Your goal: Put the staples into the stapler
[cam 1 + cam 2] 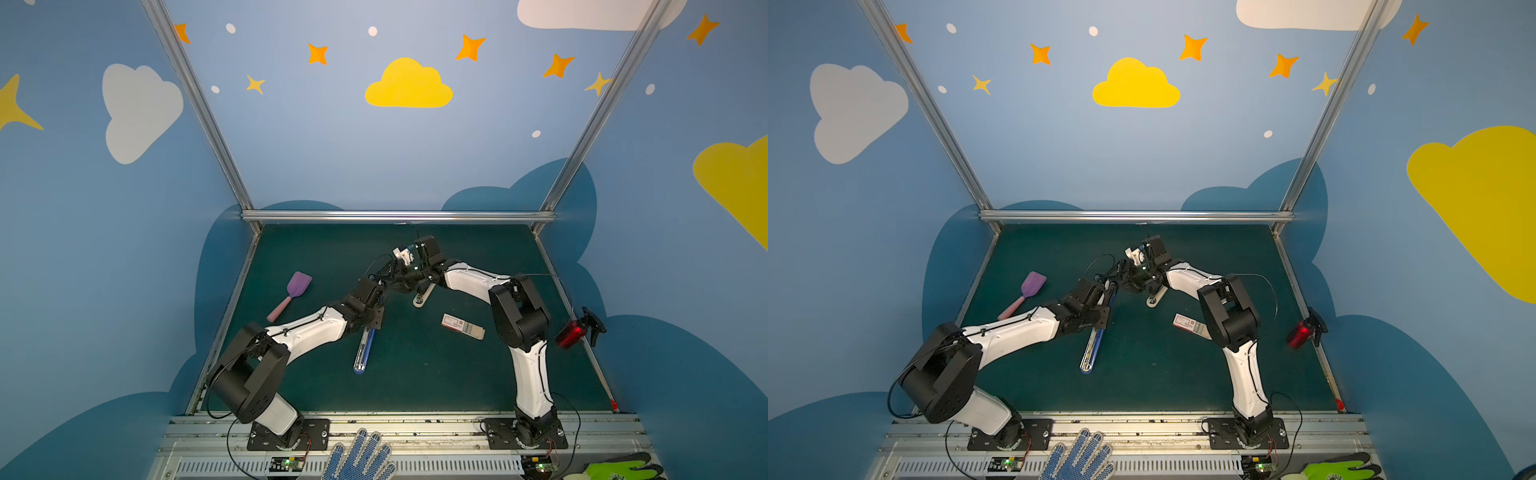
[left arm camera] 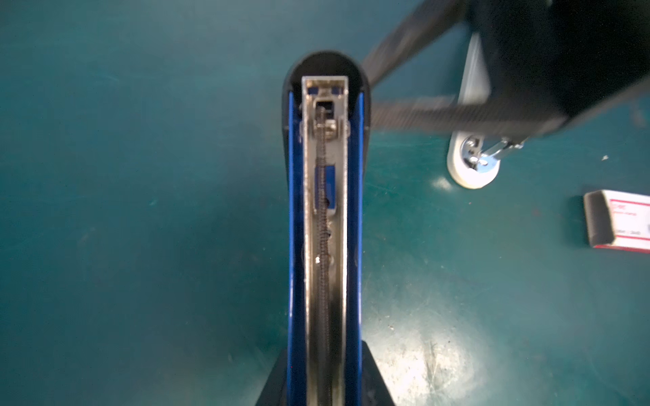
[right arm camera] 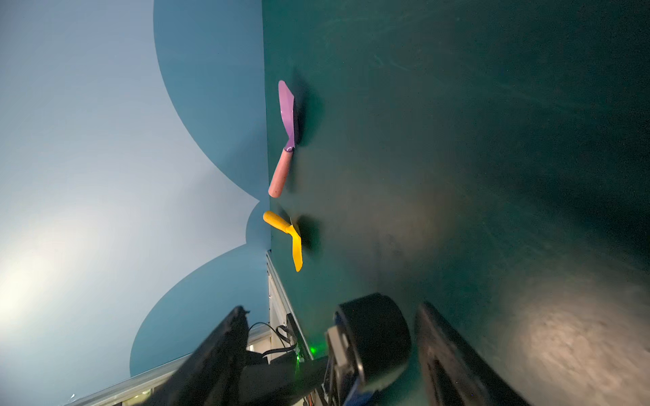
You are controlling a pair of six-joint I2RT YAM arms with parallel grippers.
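Observation:
My left gripper (image 1: 375, 318) (image 2: 325, 355) is shut on a blue stapler (image 1: 364, 351) (image 1: 1093, 349) that is swung open. In the left wrist view its bare metal channel (image 2: 325, 211) faces the camera, with a dark spring running along it. The stapler's other half rises toward my right gripper (image 1: 397, 280) (image 3: 332, 311). That gripper is open, and the half's rounded black end (image 3: 373, 334) sits between its fingers, apart from both. The staples' white box (image 1: 462, 326) (image 1: 1190, 325) (image 2: 619, 225) lies flat on the green mat to the right, its inner tray slid partly out.
A white can opener lies under the right wrist. A purple spatula (image 1: 291, 295) (image 3: 286, 133) lies at the left, a yellow spatula (image 3: 286, 235) near the mat's left edge. A red object (image 1: 571, 332) hangs at the right edge. Gloves (image 1: 361, 455) rest on the front rail.

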